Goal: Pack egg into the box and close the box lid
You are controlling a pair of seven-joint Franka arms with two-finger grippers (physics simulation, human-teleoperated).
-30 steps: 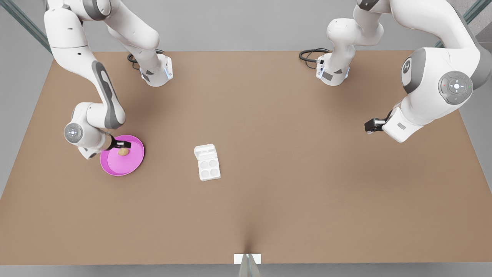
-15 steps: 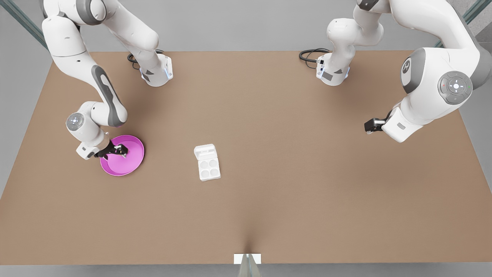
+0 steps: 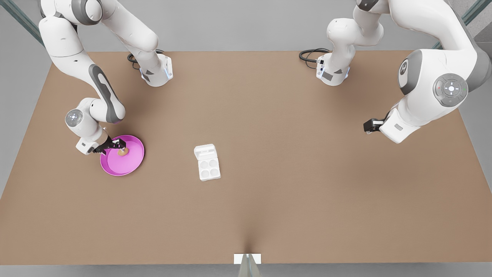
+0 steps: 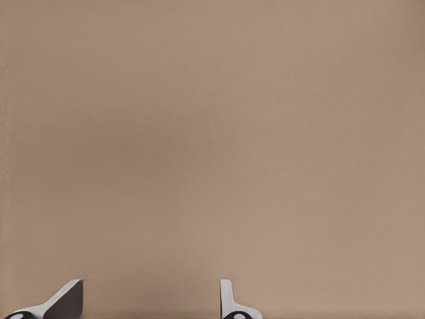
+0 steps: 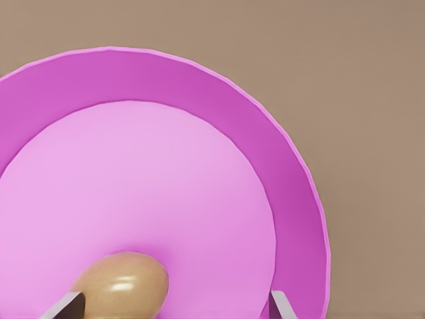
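The egg point(image 3: 123, 152) lies on the pink plate point(image 3: 130, 165) at the front view's left, between the spread fingers of the right gripper point(image 3: 120, 146), which has not closed on it. The box point(image 3: 208, 165) sits mid-table, its lid point(image 3: 204, 151) flipped open. The left gripper point(image 3: 369, 126) hangs open over bare table point(image 3: 292, 161), waiting.

2 white arms point(image 3: 103, 23), grey joints, black cables point(image 3: 309, 55).

Brown table point(image 3: 292, 161): pink plate point(image 3: 132, 163) at front view's left, open box point(image 3: 207, 163) near centre.
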